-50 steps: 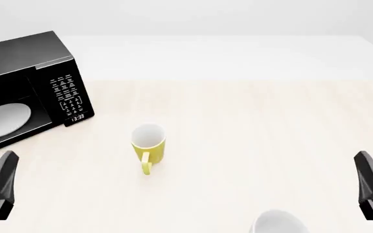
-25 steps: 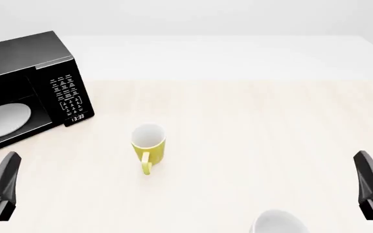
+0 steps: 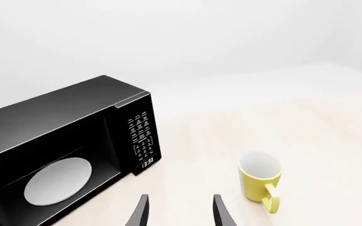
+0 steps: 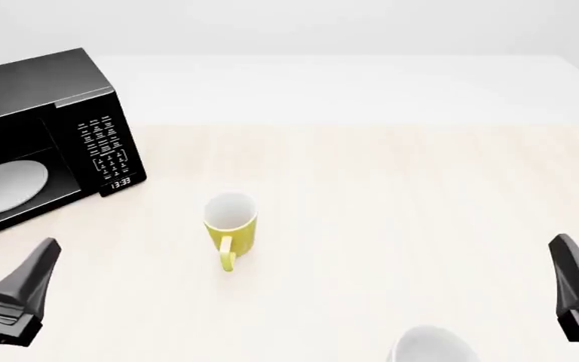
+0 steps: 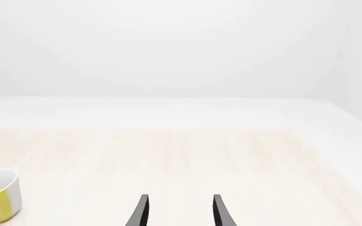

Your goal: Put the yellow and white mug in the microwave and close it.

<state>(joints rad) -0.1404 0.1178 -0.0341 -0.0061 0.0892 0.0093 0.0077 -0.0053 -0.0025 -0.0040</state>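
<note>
Pale wood-grain table (image 4: 390,188): small yellow mug with white inside (image 4: 231,224) upright mid-table, apart from open black boxy microwave (image 4: 53,128) far left; left gripper (image 3: 179,212) and right gripper (image 5: 179,212) parted, empty

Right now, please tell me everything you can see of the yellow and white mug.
The yellow and white mug is small, glossy yellow outside and white inside, and looks empty. It stands upright on the pale wooden table, mouth up, its yellow loop handle turned toward the arms' side. It sits right of the microwave, apart from it. Nothing touches it but the table; the left gripper has its jaws apart, short of it.
</note>
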